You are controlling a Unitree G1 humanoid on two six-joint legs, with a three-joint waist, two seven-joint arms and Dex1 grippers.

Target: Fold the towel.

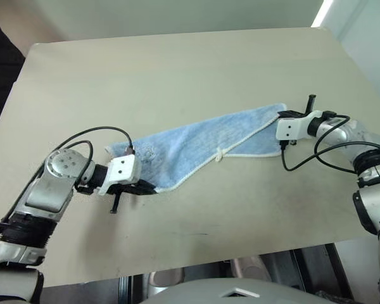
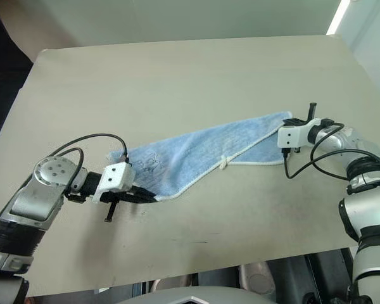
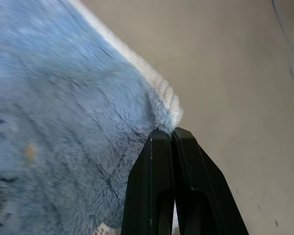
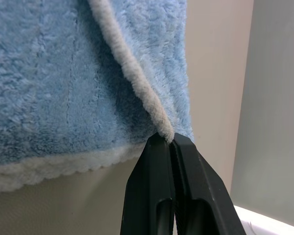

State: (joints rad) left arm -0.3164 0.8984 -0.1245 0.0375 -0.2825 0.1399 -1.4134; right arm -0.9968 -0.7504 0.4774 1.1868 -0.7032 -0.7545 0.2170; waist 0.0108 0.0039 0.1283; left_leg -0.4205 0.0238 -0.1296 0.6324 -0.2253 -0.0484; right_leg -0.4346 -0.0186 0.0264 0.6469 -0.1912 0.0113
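The beige table (image 1: 177,69) takes up most of both eye views; the towel (image 1: 202,145) lies stretched across its middle as a long light-blue band, running from about eight o'clock near the left arm up to about two o'clock near the right arm, with one whitish-edged layer lapped over the other along its length.

The left gripper (image 3: 172,131) is at the towel's eight-o'clock end; the right gripper (image 4: 170,139) is at the two-o'clock end, the two well apart with the cloth between them.

From the eye views the fingers are small and dark against the cloth, so the grip is hard to read there; the wrist views settle it; the left wrist view has both black fingers (image 3: 154,161) pressed together on a tuft at the towel's stitched corner; the right wrist view has the fingers (image 4: 186,161) pinched tight on the thick whitish edging (image 4: 132,73) where two layers meet.

The eye views alone give the towel's whole outline and a small white loop tag (image 1: 220,154) at about six o'clock on the lower edge; a tiny motif (image 1: 149,151) near the left end is too faint to make out, possibly embroidery.
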